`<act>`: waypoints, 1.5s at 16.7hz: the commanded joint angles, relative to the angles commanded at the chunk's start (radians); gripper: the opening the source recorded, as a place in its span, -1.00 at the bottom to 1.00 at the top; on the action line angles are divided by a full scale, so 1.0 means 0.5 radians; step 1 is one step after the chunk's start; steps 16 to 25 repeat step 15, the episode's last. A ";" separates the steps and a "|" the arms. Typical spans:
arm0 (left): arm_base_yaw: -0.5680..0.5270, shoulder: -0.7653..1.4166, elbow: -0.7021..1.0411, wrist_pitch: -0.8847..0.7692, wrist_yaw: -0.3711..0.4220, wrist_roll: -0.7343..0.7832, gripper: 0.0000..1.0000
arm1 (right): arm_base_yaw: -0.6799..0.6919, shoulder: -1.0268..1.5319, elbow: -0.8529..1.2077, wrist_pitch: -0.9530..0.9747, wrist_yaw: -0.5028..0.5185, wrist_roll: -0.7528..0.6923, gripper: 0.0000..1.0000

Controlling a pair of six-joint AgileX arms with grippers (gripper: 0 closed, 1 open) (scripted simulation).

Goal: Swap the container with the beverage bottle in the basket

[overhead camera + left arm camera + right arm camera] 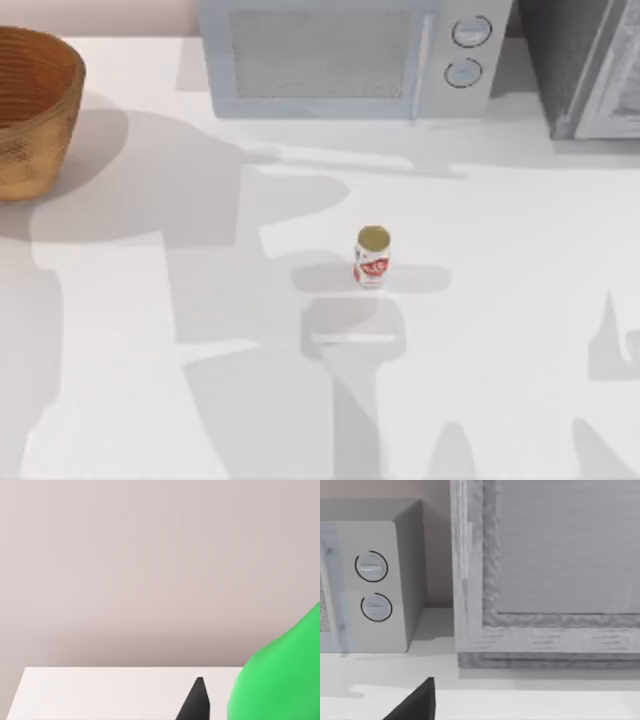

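From above, you see the small upright white beverage bottle [372, 257] with its red label and round gold-olive top standing alone near the middle of the white tabletop [500, 230], well apart from everything else. The large round woven wicker basket [30, 110], tan-brown with tall sides, sits at the far left corner, partly cut off by the frame edge; from this angle you cannot tell what lies inside it. A light grey microwave [345, 58] with two round dials stands along the back edge, and a second grey boxy appliance [590, 65] stands at the back right. Arm shadows fall across the tabletop around the bottle.

Your left wrist view gives you something the overhead does not: a bright green rounded object [280, 680] close to the camera, beside one dark pointed fingertip [196, 702] of the left pincer, with a pale wall and a strip of tabletop beyond. You cannot tell what the green object is, nor whether the left pincer holds it or merely sits beside it, so its opening cannot be judged.

Your right wrist view faces the back of the table: the microwave's dial panel and the grey appliance's framed front, seen closer than from above. One dark fingertip [417, 702] of the right pincer shows over the tabletop, touching nothing you can see; you cannot tell how far that pincer is open.
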 joint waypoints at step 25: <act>0.000 0.000 0.000 0.000 0.000 0.000 1.00 | 0.000 0.000 0.000 0.000 0.000 0.000 1.00</act>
